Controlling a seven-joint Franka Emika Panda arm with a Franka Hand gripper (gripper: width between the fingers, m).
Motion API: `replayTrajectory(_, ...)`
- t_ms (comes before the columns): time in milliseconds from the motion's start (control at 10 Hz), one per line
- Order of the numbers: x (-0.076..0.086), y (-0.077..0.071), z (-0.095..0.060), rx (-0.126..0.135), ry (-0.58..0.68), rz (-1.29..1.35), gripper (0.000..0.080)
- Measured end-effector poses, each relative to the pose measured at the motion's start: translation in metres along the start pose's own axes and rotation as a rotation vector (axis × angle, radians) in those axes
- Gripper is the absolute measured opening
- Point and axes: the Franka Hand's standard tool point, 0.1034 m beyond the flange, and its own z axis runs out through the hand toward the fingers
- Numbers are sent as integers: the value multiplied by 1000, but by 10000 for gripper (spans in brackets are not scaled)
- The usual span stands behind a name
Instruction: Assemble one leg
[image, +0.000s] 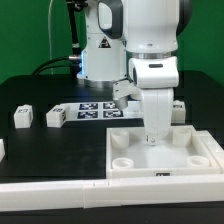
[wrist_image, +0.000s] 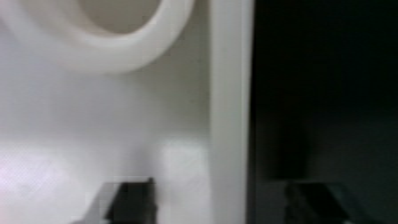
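The large white tabletop (image: 190, 152) with round corner sockets lies flat at the exterior view's right. My gripper (image: 155, 137) points straight down at its far edge, empty. In the wrist view the gripper (wrist_image: 224, 200) is open: one dark fingertip (wrist_image: 128, 200) is over the white tabletop (wrist_image: 89, 120), the other over the black table beyond its edge, neither touching. A round socket (wrist_image: 125, 25) shows nearby. Small white legs with marker tags lie on the black table: two at the exterior view's left (image: 24, 117) (image: 56, 116), one right of the arm (image: 178, 108).
The marker board (image: 95, 108) lies on the table in front of the arm's base. A white rail (image: 50, 190) runs along the front, against the tabletop's front side. A small white piece (image: 2, 148) shows at the exterior view's left edge.
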Motion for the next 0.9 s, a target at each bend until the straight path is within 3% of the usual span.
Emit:
replayTrajectory(100,0,0,0,0,0,0,464)
replayTrajectory(200,0,0,0,0,0,0,585)
replayTrajectory(300,0,0,0,0,0,0,629)
replayTrajectory(900,0,0,0,0,0,0,649)
